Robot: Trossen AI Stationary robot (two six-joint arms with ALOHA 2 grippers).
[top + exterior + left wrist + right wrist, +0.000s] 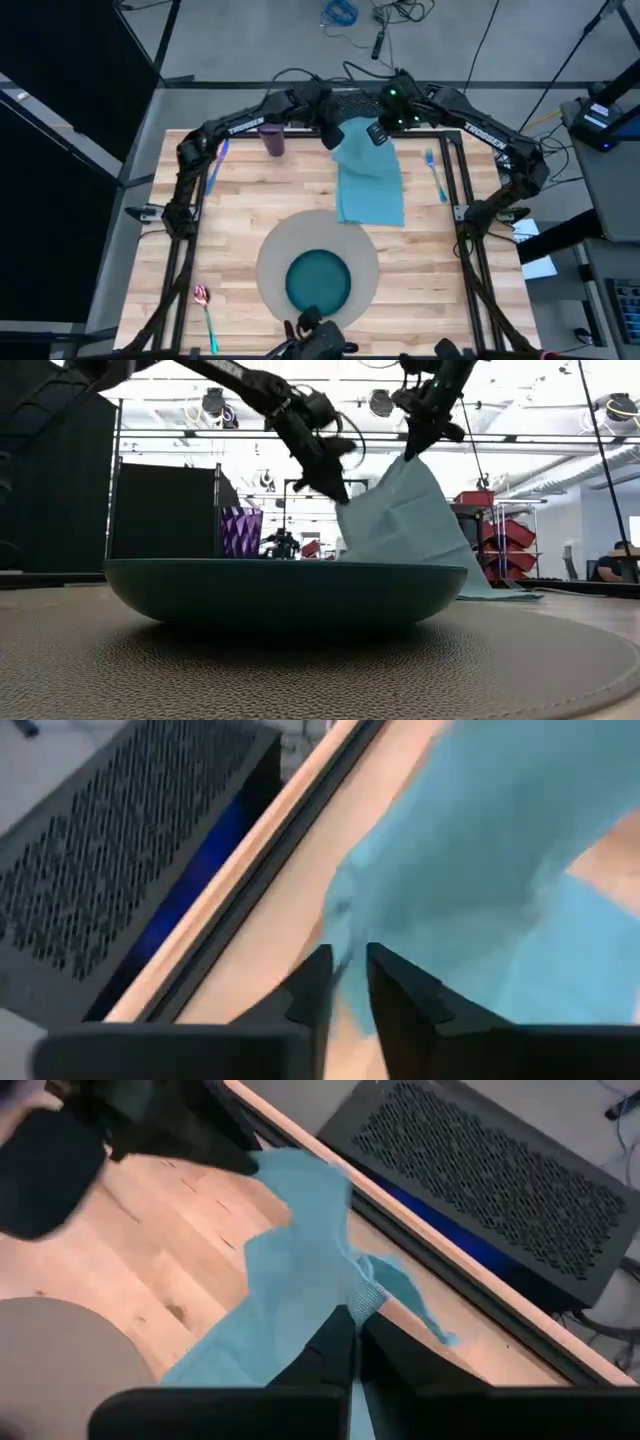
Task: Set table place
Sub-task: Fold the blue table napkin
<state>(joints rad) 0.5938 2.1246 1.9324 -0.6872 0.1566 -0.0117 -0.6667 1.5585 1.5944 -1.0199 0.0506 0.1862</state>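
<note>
The light blue napkin (pixel 369 180) hangs lifted at the far middle of the desk (pixel 240 210), its lower part trailing on the wood just beyond the round grey mat (pixel 275 258). Both grippers pinch its top edge: the left gripper (pixel 330 138) has its fingers narrow on one corner, the right gripper (pixel 378 133) has its fingers closed on the other.

The risk, as I judge it, is the cloth slipping from one thin pinch, or the two arms pulling unevenly so it bunches, drags over the teal plate (pixel 318 281) or lands crooked.

Counted: one napkin, one mat, one plate on the mat, one purple cup (pixel 272 138) at the far left, one knife (pixel 217 163) near the left edge, one fork (pixel 434 172) to the right, one spoon (pixel 206 312) at the near left.
</note>
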